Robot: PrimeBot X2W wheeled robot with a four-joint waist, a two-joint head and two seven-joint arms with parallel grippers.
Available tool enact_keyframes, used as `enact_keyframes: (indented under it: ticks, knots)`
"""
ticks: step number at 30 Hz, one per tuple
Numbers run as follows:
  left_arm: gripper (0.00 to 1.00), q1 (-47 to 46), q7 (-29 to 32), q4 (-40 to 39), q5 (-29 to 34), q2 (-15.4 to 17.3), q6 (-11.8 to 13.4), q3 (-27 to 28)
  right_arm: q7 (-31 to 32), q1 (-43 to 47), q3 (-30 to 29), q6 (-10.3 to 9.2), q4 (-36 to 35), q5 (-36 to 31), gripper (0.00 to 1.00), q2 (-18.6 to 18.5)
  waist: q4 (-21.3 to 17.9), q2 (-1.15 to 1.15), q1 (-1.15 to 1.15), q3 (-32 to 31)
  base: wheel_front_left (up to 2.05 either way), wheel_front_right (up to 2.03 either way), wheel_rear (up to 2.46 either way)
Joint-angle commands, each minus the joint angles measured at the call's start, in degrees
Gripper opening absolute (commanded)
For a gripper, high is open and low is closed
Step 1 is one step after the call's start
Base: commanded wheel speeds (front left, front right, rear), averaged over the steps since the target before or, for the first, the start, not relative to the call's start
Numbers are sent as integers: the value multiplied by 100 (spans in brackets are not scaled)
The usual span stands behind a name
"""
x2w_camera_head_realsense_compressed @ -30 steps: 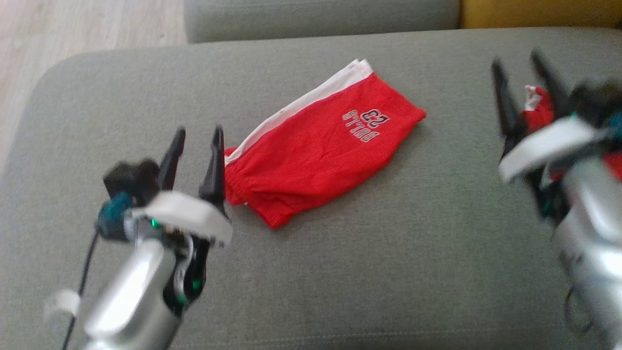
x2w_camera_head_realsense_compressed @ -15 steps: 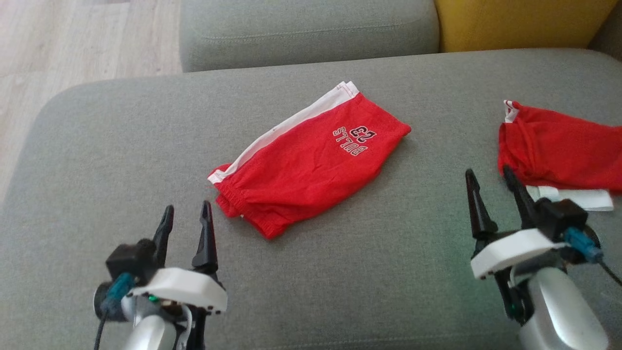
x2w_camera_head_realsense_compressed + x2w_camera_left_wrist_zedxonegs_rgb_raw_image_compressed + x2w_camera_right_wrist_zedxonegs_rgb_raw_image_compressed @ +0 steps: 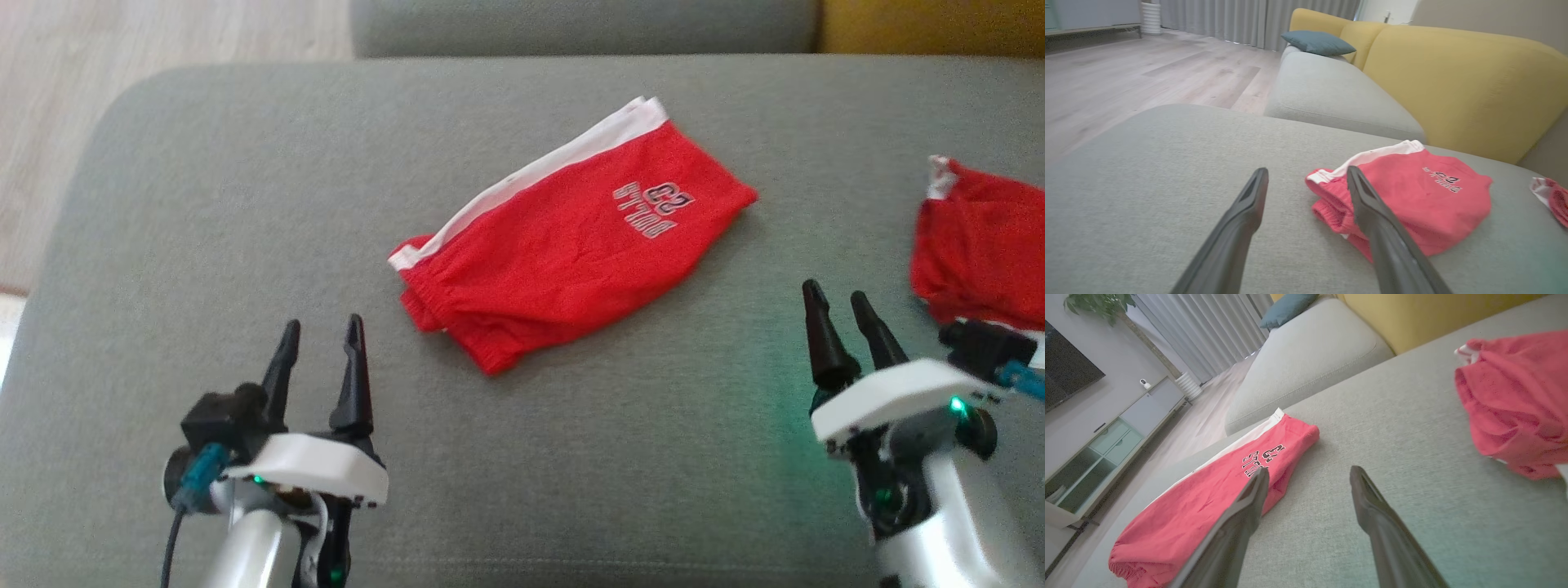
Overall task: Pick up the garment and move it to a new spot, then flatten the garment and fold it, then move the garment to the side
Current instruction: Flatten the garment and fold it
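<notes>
Looking down from the head, you've got the folded red shorts (image 3: 571, 245) lying flat in the middle of the grey sofa cushion (image 3: 204, 204), their length running from 7 o'clock up to 1 o'clock. The white side stripe (image 3: 531, 175) follows the 11 o'clock edge. The gathered waistband sits at the 7 o'clock end, and the black-and-white lettering (image 3: 653, 200) reads upside down near the 1 o'clock end.

Your left gripper (image 3: 322, 327) sits at 7 o'clock from the shorts, fingers pointing to 12. They are spread wide with nothing between them, and there's bare cushion between the tips and the waistband. In the left wrist view one finger overlaps the waistband, but that's only line of sight.

Your right gripper (image 3: 834, 292) is over at 4 o'clock from the shorts, well apart from them. It is also spread wide and gripping nothing, just grey fabric in the gap. Whether either set of tips touches the cushion, you can't tell from here.

A second red garment (image 3: 980, 245) lies crumpled at 3 o'clock, cut off by the frame edge, with a white bit at its upper corner. It's near the right gripper, at its 1 o'clock, not touching.

The left wrist view shows a yellow backrest (image 3: 1453, 81) with a teal pillow (image 3: 1316, 43) beyond. Wood floor (image 3: 163, 33) shows at 11 o'clock.
</notes>
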Motion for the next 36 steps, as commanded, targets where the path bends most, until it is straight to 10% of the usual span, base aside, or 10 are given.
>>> enact_keyframes:
  ticks: [1,11,36]
  knots:
    - [100,-298,-35,-137,71,-5,-1,282,156,-394,73,19,-191,123,100,30,260,0,0,258,0,0,0]
    - [100,-550,-35,-89,167,-123,-142,212,1513,-1265,-831,19,463,942,100,79,1093,0,0,831,0,0,0]
    - [100,-842,-35,-252,-316,-130,129,-349,2569,-3403,-2912,19,2678,-704,100,96,1985,0,0,1420,0,0,0]
